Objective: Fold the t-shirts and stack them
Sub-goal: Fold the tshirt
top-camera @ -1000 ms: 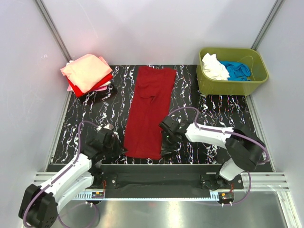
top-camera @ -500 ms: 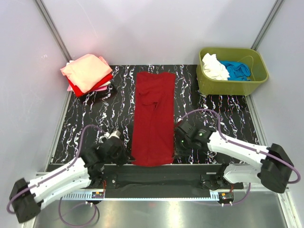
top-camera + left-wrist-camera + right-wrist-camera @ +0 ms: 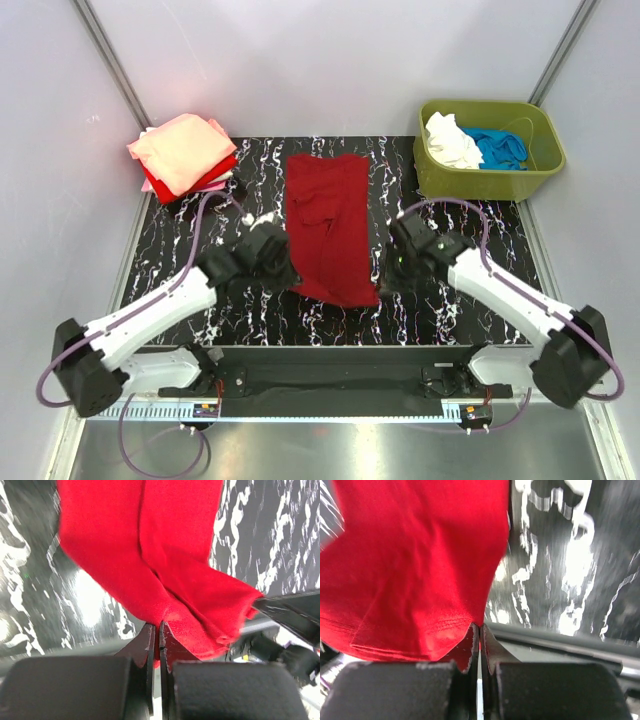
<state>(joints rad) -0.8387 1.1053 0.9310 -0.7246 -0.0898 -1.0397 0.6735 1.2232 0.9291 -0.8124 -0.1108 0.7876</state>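
The dark red t-shirt [image 3: 330,225] lies lengthwise in the middle of the black marbled table [image 3: 460,240], its near end lifted off the surface. My left gripper [image 3: 288,272] is shut on the shirt's near left corner, seen in the left wrist view [image 3: 159,626] with the red cloth [image 3: 150,555] hanging from its jaws. My right gripper [image 3: 383,278] is shut on the near right corner, seen in the right wrist view [image 3: 479,626] with the hem [image 3: 415,580] beside it. A stack of folded shirts [image 3: 183,155], salmon-pink on top, sits at the far left.
An olive-green tub [image 3: 488,150] at the far right holds a white shirt [image 3: 450,140] and a blue shirt [image 3: 497,147]. Grey walls close in the table on the left, back and right. A metal rail [image 3: 340,405] runs along the near edge.
Both grippers have moved away from the near edge toward the table's middle, carrying the shirt's near end up and over. The visible red strip is now shorter.
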